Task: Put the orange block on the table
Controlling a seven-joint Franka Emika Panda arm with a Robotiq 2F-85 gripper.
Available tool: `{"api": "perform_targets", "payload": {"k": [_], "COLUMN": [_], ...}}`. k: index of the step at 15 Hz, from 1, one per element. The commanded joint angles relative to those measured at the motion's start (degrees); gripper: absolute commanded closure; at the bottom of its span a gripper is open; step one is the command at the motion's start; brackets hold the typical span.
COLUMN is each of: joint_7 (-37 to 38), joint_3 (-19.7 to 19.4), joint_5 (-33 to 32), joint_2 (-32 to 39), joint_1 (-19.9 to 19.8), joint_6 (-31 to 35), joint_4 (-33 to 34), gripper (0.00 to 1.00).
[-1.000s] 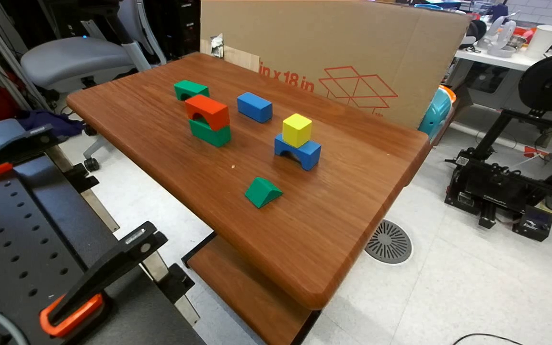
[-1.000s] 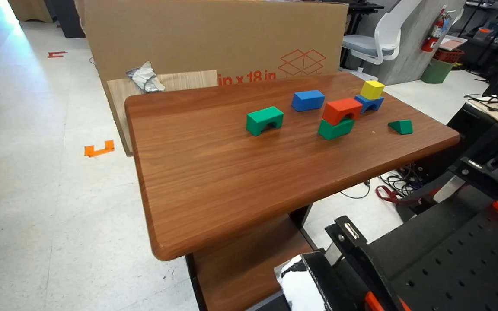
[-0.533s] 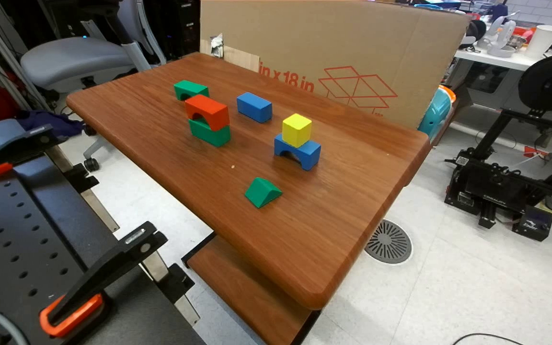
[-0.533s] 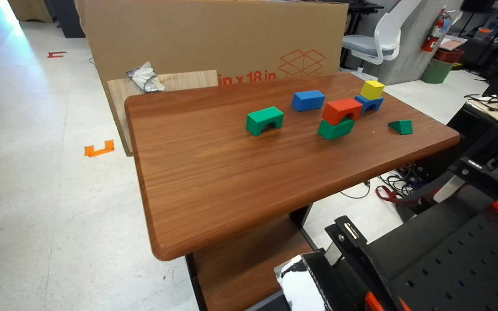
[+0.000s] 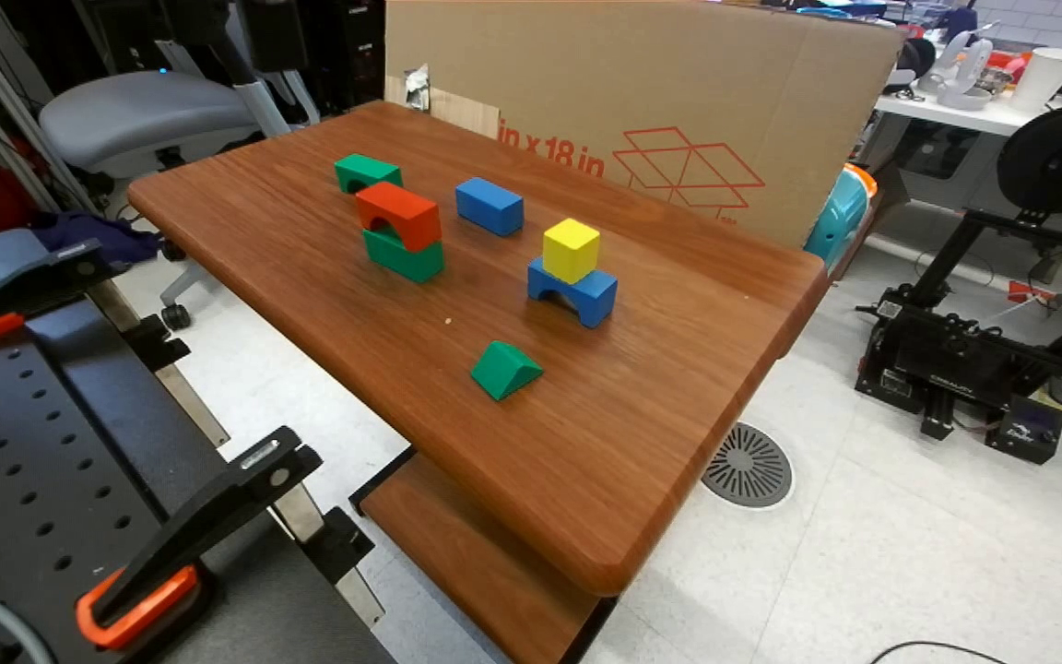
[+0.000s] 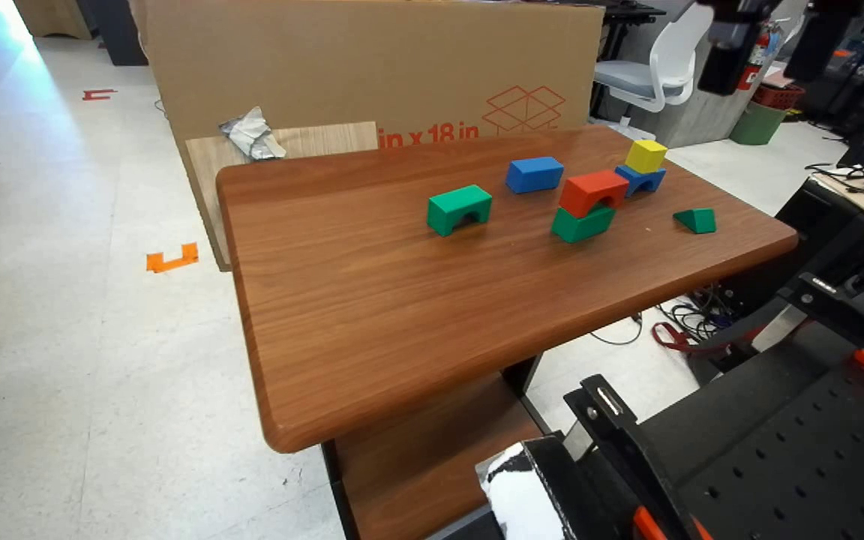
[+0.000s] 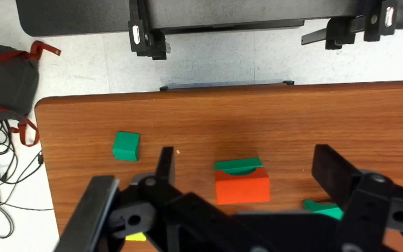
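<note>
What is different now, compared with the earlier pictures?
In an exterior view, the open gripper has come down further into the top; it holds nothing. The orange block stays atop a green block, and nothing else on the table visibly moved.

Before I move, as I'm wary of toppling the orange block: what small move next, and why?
I'd probably lower the hand a little, jaws open: in the wrist view the orange block appears between them, stacked on a green block, while an exterior view shows the hand well above the table.
</note>
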Motion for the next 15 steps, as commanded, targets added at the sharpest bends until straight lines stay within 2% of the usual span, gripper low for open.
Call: {"api": "perform_targets", "payload": {"k": [1, 7, 15], "joint_7": [1.2, 1.3, 0.6], "joint_3": [-0.3, -0.7, -1.0], "joint_5": [-4.5, -7.1, -7.0], "joint_2": [6.2, 13.3, 21.2], "joint_1": [0.7, 2.0, 3.4], "joint_6": [2.5, 2.5, 1.8], "joint_4": [3.9, 8.5, 14.3], "gripper": [0.0, 0.0, 0.0]}}
